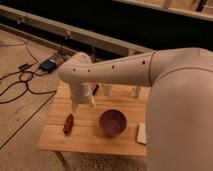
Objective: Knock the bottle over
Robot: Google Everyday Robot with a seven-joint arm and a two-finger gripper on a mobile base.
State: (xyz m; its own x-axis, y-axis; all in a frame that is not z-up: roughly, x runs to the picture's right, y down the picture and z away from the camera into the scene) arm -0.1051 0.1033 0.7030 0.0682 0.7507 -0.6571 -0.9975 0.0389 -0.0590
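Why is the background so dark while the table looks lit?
In the camera view, warm light reaches the wooden table, the purple bowl and the pale arm, whose gripper hangs over the table's left part. The wall behind lies in deep shadow, nearly black.

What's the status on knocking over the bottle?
Tool hangs over the table near the red object. Bottle upright at the far edge, apart from tool. Whitish cup stands between them.
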